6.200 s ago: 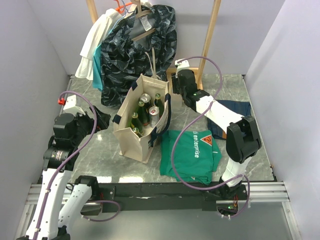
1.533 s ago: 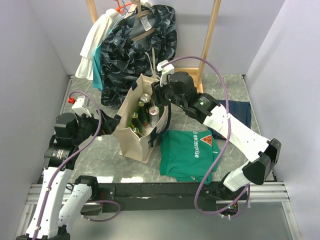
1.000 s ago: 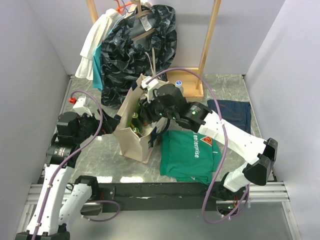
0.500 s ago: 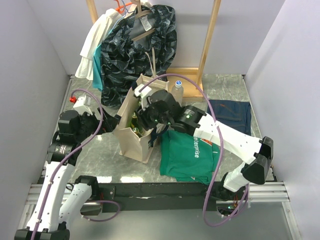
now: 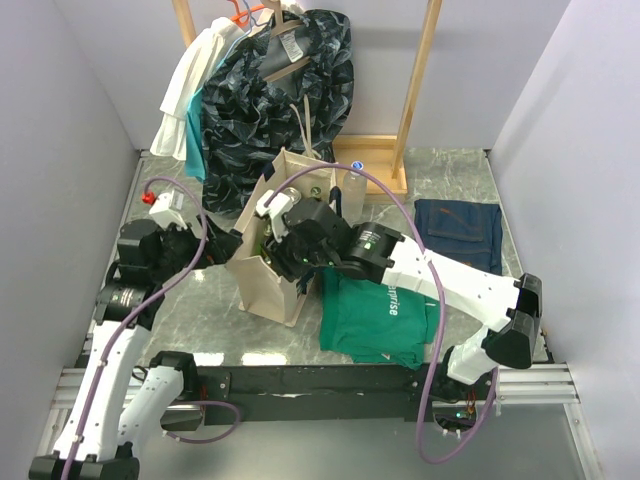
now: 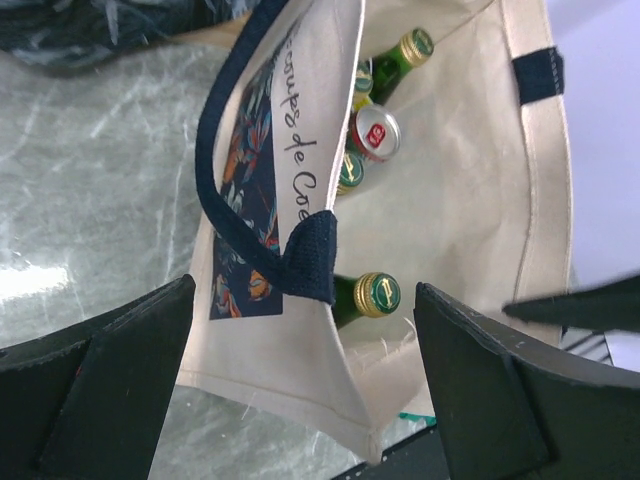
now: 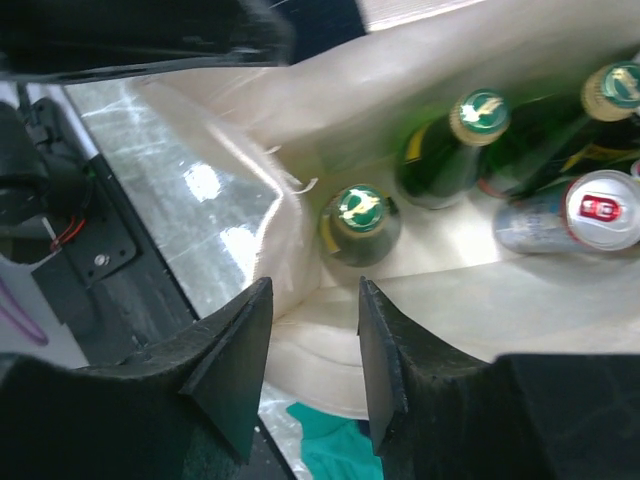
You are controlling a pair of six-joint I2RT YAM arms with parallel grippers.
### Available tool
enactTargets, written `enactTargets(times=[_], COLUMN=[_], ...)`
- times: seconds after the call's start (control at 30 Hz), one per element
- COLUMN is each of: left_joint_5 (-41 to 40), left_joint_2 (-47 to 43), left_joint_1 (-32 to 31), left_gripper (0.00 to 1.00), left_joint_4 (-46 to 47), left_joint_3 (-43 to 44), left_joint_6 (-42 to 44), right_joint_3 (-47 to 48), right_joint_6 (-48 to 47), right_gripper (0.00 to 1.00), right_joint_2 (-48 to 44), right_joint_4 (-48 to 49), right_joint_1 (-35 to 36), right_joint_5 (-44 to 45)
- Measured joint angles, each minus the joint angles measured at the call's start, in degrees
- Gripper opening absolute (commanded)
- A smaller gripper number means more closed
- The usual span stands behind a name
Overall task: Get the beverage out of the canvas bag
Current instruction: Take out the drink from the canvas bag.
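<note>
From above, the canvas bag (image 5: 260, 285) stands on the bench (image 5: 205, 315). The right gripper (image 5: 281, 248) dips into its top, and the left gripper (image 5: 225, 243) is just beside it. The left wrist view shows that gripper spread wide by the bag's side. In the right wrist view, the fingers are apart. A green bottle (image 7: 358, 214) stands just past them, inside the bag.
</note>
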Motion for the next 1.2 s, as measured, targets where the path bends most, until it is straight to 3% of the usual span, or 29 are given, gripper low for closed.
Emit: enactTargets(times=[0.53, 0.87, 1.2], left_joint_5=[8.48, 15.91, 18.51], left_joint_2=[1.01, -1.40, -2.45], left_joint_1=[0.00, 0.00, 0.00], left_gripper=[0.99, 0.95, 0.97], left_joint_4=[0.39, -4.22, -7.78], left_joint_3=[0.07, 0.07, 0.07], left_joint_6=[0.94, 5.14, 6.43], right_joint_3=[-1.42, -2.84, -2.84], right_joint_6=[0.57, 0.59, 0.83], right_gripper=[0.47, 0.49, 0.49], right_joint_2=[-0.76, -1.51, -1.33], right_joint_4=[-1.49, -1.86, -1.88], right_joint_1=[4.61, 4.96, 4.96], right_joint_5=[-0.46, 1.36, 0.68])
